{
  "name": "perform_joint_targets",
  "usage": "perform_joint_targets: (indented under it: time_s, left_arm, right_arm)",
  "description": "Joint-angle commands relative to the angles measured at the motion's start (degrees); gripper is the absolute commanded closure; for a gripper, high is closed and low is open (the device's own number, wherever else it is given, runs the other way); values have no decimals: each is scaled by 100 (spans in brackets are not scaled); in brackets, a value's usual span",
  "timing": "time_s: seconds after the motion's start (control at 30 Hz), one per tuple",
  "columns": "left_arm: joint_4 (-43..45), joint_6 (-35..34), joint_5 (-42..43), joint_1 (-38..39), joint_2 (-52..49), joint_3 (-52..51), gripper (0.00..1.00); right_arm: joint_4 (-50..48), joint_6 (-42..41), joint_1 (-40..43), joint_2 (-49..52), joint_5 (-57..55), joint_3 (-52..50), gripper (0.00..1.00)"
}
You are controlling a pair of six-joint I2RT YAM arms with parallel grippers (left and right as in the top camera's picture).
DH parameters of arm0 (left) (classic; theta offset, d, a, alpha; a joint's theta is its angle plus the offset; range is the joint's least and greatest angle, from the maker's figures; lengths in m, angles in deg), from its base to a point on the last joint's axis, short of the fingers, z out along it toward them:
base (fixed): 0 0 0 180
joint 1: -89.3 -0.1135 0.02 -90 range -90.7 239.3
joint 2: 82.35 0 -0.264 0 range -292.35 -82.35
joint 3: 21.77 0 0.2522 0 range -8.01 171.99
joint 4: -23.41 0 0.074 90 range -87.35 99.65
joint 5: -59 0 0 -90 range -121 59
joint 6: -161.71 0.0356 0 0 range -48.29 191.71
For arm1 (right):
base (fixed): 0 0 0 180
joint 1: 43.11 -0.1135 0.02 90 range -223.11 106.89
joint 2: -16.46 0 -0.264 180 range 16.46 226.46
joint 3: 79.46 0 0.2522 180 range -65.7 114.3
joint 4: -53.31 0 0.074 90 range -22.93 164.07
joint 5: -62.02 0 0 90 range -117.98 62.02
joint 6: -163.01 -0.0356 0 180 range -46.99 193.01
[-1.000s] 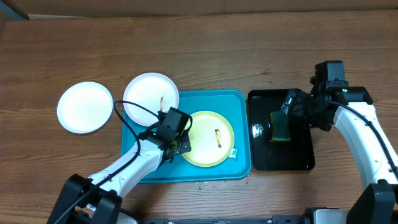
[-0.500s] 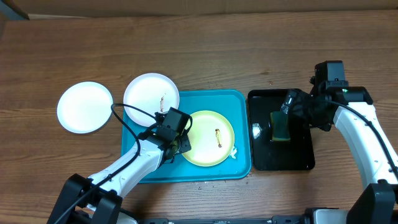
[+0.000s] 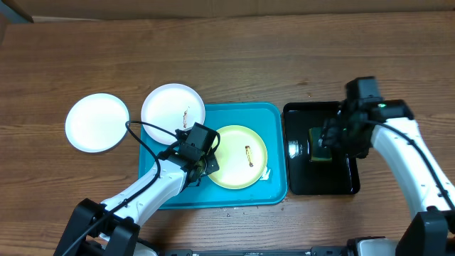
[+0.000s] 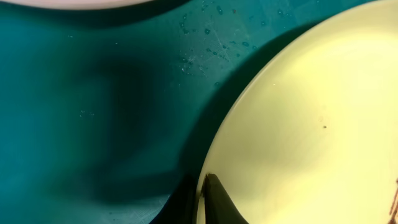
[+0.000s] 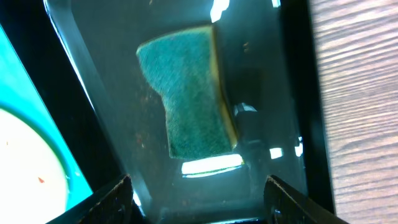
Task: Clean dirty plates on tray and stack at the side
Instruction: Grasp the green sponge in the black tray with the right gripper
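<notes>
- Right gripper [image 5: 199, 190] swung in over the sponge [image 5: 189, 93] in the black tray [image 3: 341, 181], jaws wide and nothing held.
- Left gripper [image 3: 208, 165] had its jaws pinched on the rim of the yellow-green plate [image 3: 238, 160], which lay smeared on the turquoise tray [image 3: 227, 195]; wiping looked next.

Left gripper [image 3: 207, 165] pinched closed, low — right gripper [image 5: 198, 188] spread wide, pointing down
</notes>
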Motion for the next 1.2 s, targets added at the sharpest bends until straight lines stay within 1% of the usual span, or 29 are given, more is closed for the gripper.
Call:
perform_joint_targets:
  time_s: [0.0,0.07,0.2,0.23,0.27,0.3,0.4,0.47,0.5,0.57,0.63,0.67,0.7,0.77,0.8,0.9,1.0,1.1,1.17]
  left_arm:
    - [-35,-133,-33,26,-68,-42,92]
    - [-55,-114,-39,26,-68,-42,92]
    - [-70,-114,-39,28,-68,-42,91]
    - [-68,-114,-39,28,-68,-42,91]
    - [-68,-116,-37,28,-68,-42,90]
    - [-66,-116,-37,26,-68,-42,90]
    - [-66,-116,-39,28,-68,-42,90]
    - [-66,-116,-39,28,-68,-42,90]
    - [-70,-114,-37,26,-68,-42,90]
    - [-76,-114,-37,26,-68,-42,89]
    - [-76,-114,-37,28,-68,-42,89]
    - [-74,-114,-39,28,-68,-42,88]
    - [-76,-114,-39,26,-68,-42,88]
    - [-79,-114,-39,26,-68,-42,87]
    - [-85,-114,-39,26,-68,-42,87]
    - [-87,-114,-39,26,-68,-42,86]
    - [-85,-114,-50,26,-68,-42,86]
    - [-90,-114,-63,28,-68,-42,86]
    - [-96,-114,-61,28,-68,-42,86]
  right_arm:
    - [-262,24,-302,11,-498,-339,28]
    - [-549,24,-404,11,-621,-568,25]
    - [-1191,26,-448,11,-953,-1069,25]
    - [-1346,26,-444,13,-968,-1180,27]
    - [-1556,24,-444,13,-964,-1311,34]
    - [-1709,26,-444,13,-960,-1403,39]
    - [-2197,24,-455,13,-925,-1698,46]
    - [-2450,26,-455,13,-846,-1869,53]
    - [-2605,24,-455,13,-846,-2000,79]
    - [-2660,26,-455,13,-848,-2090,91]
    - [-2658,28,-455,13,-850,-2127,96]
    - [-2651,28,-455,13,-850,-2133,96]
    - [-2640,28,-455,13,-850,-2133,91]
    - [-2601,28,-455,9,-848,-2081,55]
    - [-2417,26,-455,9,-848,-1899,52]
    - [-1829,26,-455,9,-848,-1311,48]
    - [-1346,33,-455,9,-850,-710,47]
    - [-1220,48,-455,9,-852,-376,46]
    - [-1290,46,-455,9,-852,-339,42]
